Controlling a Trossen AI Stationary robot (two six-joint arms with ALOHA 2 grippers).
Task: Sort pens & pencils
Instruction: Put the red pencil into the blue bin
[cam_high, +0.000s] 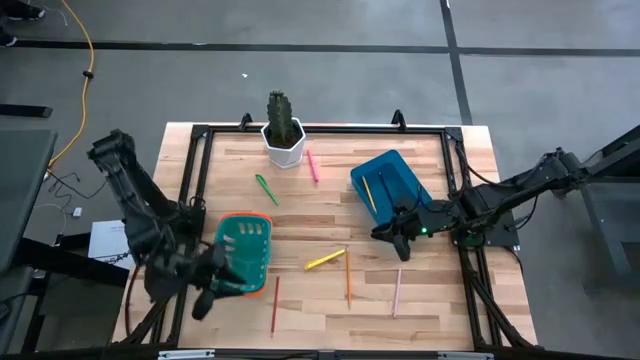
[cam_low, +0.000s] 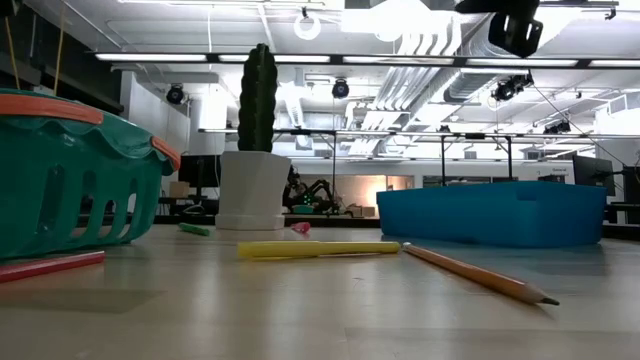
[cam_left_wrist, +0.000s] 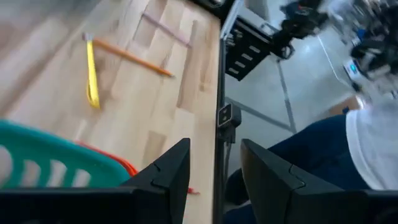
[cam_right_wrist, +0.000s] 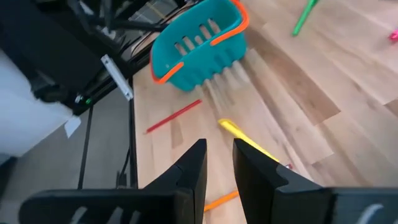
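On the wooden table lie a green pen (cam_high: 266, 189), a hot-pink pen (cam_high: 312, 165) and a yellow pen (cam_high: 324, 260). An orange pencil (cam_high: 348, 278), a red pencil (cam_high: 275, 305) and a pale salmon pencil (cam_high: 396, 292) lie near the front. Another pencil (cam_high: 370, 190) lies inside the blue bin (cam_high: 395, 175). My left gripper (cam_high: 215, 280) hangs open at the near-left corner of the teal basket (cam_high: 245, 255), its fingers (cam_left_wrist: 177, 162) holding nothing. My right gripper (cam_high: 382, 236) hovers open just in front of the blue bin, above the table, with nothing between its fingers (cam_right_wrist: 196, 162).
A potted cactus (cam_high: 283, 130) stands at the far middle of the table. A black frame (cam_high: 200, 160) runs around the table's edges. In the left wrist view a person (cam_left_wrist: 348, 143) sits beyond the table's near edge.
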